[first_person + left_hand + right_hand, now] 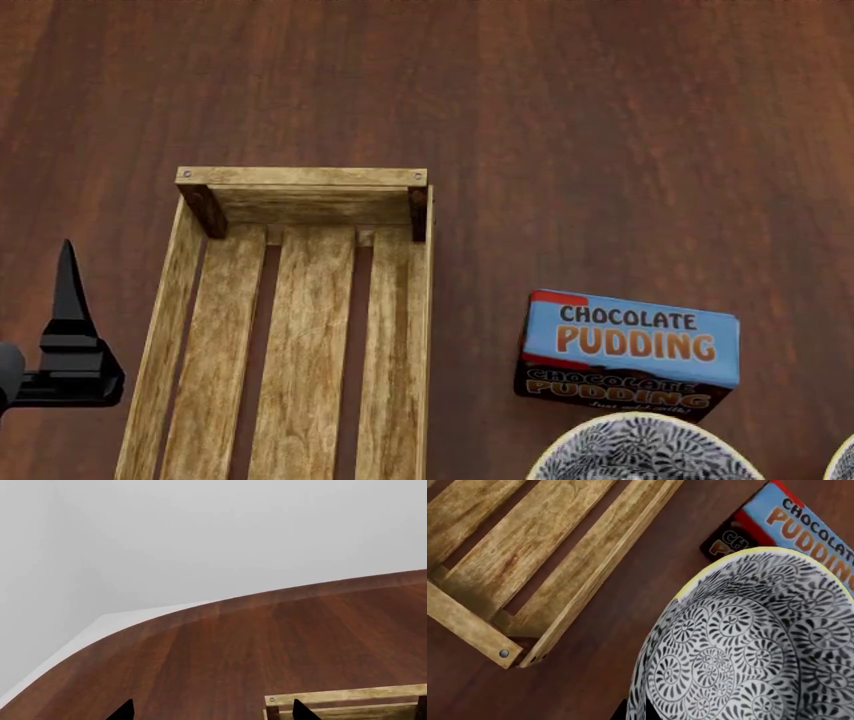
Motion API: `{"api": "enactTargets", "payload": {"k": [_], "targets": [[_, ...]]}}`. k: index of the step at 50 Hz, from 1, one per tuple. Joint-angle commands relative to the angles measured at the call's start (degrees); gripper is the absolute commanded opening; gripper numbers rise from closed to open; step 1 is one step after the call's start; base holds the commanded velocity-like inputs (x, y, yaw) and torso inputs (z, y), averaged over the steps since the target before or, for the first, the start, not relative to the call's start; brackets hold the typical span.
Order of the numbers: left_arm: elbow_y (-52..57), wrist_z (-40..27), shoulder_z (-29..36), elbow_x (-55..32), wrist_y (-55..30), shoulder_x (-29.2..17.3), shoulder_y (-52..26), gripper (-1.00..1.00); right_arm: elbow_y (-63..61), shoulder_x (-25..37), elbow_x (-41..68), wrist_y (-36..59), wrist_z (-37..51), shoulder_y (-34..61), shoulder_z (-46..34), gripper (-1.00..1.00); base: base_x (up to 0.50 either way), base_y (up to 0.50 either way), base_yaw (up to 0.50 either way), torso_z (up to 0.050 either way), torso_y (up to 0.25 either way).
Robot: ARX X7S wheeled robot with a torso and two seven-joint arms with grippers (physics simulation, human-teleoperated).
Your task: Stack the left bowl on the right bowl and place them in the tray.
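A dark reddish-brown wooden table (641, 120) fills the scene. The left gripper (212, 711) hangs over the table, beside the tray's left side. Only two black fingertips (124, 711) show, set wide apart with bare wood between them; the gripper is spread and holds nothing. From the head camera, the same gripper appears as a black pointed shape at the left edge, just outside the tray's left plank.

The right gripper is barely visible: only a dark sliver at the lower edge of its wrist camera, under a bowl. Whether it is spread or clenched cannot be told.

One tray (174, 300), a long light-wood crate with slats and darker corner posts, lies on the left part of the table with nothing in it.

Two bowls can be counted from the head camera. One patterned black-and-white bowl (646, 452) with a yellow rim sits near the front, right of the tray and apart from it. A sliver of a second bowl (845, 462) shows at the far right edge.

One blue chocolate pudding box (630, 350) stands just behind the first bowl.
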Motion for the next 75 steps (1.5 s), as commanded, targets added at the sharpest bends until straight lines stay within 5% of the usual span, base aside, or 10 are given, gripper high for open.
{"api": "enactTargets", "payload": {"k": [1, 55, 75], "targets": [[-0.1, -0.1, 0.1, -0.1, 0.1, -0.1, 0.0, 1.0, -0.7, 0.0, 3.9, 0.2, 4.2, 4.9, -0.3, -1.0, 0.0, 0.0, 0.0, 0.0, 0.0], [-0.5, -0.6, 0.2, -0.7, 0.2, -0.6, -0.5, 1.0, 7.4, 7.2, 14.6, 1.1, 6.8, 28.5, 1.6, -1.0, 0.0, 0.0, 0.0, 0.0, 0.0], [-0.2, -0.9, 0.2, -1.0, -0.2, -0.8, -0.4, 1.0, 10.1, 15.1, 13.8, 0.0, 4.9, 30.4, 4.8, -1.0, 0.0, 0.0, 0.0, 0.0, 0.0]]}}
